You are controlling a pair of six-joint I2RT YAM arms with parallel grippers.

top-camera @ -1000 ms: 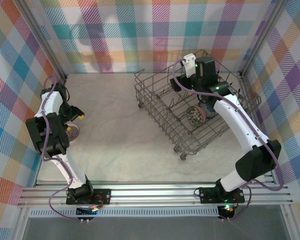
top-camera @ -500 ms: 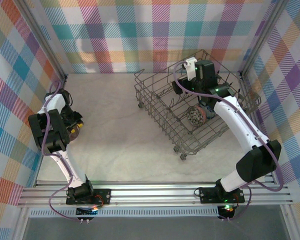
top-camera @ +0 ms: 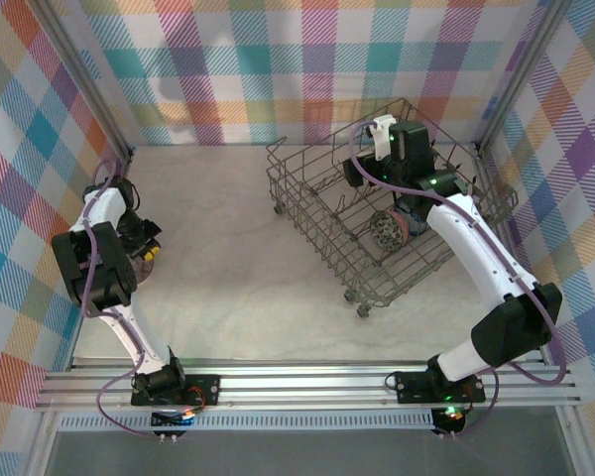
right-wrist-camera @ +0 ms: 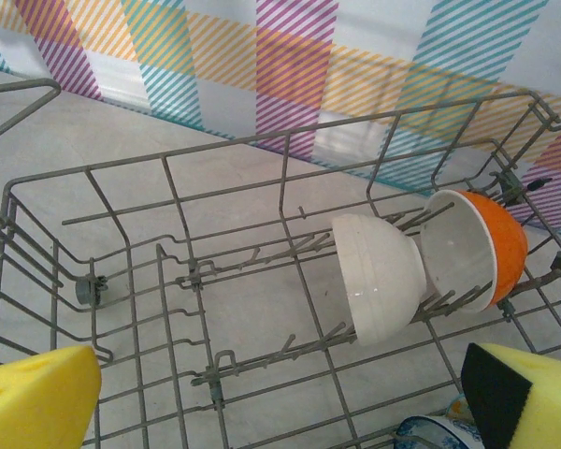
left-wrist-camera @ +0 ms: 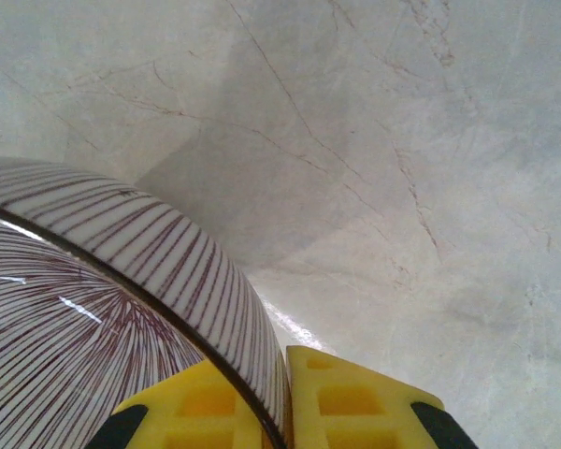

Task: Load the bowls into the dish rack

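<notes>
A white bowl with thin dark red stripes (left-wrist-camera: 93, 309) sits at the table's left side. My left gripper (left-wrist-camera: 282, 374) is shut on its rim, one yellow pad inside the bowl and one outside. The grey wire dish rack (top-camera: 312, 233) stands at the right. On its tines lean a plain white bowl (right-wrist-camera: 379, 276) and an orange bowl (right-wrist-camera: 477, 248). A blue-and-white bowl (right-wrist-camera: 439, 435) peeks in at the bottom edge. A brown-patterned bowl (top-camera: 387, 230) stands further forward in the rack. My right gripper (right-wrist-camera: 280, 412) hangs open above the rack, holding nothing.
Checked fabric walls close in the table on three sides, and the left arm (top-camera: 99, 213) works close to the left wall. Bare marble tabletop (top-camera: 218, 228) lies between the striped bowl and the rack. The rack's left rows of tines (right-wrist-camera: 262, 257) hold nothing.
The left gripper's jaws have closed onto the striped bowl's rim, and its arm has shifted slightly. The right arm has barely moved and stays open.
</notes>
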